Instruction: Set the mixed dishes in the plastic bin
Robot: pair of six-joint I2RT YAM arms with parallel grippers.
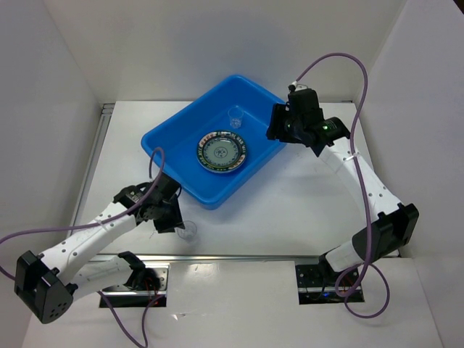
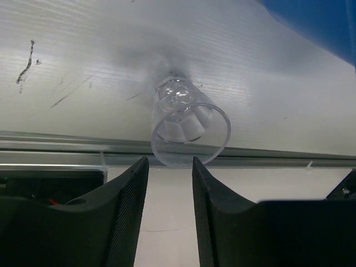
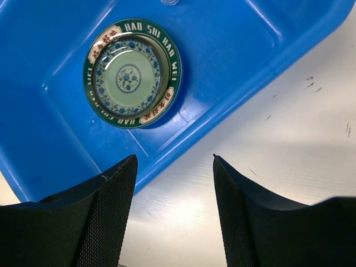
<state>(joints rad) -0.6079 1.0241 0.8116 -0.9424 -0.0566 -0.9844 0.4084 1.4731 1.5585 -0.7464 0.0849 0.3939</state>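
Observation:
The blue plastic bin (image 1: pixel 181 141) stands at the table's middle. In it lie a round dish with a dark teal lettered rim and a blue-patterned centre (image 1: pixel 221 152) and a small clear cup (image 1: pixel 235 116). Another clear cup (image 1: pixel 190 230) stands on the table near the front edge, outside the bin. My left gripper (image 1: pixel 170 223) is open and empty; in the left wrist view the cup (image 2: pixel 189 125) sits just past the fingertips (image 2: pixel 142 167), its mouth toward the camera. My right gripper (image 1: pixel 279 127) is open and empty over the bin's right rim; its view shows the dish (image 3: pixel 129 75) in the bin (image 3: pixel 222 50).
A metal rail (image 2: pixel 67 146) runs along the table's front edge right under the cup. The bin's near corner (image 2: pixel 317 22) is close to the left gripper's right. White walls enclose the table on three sides.

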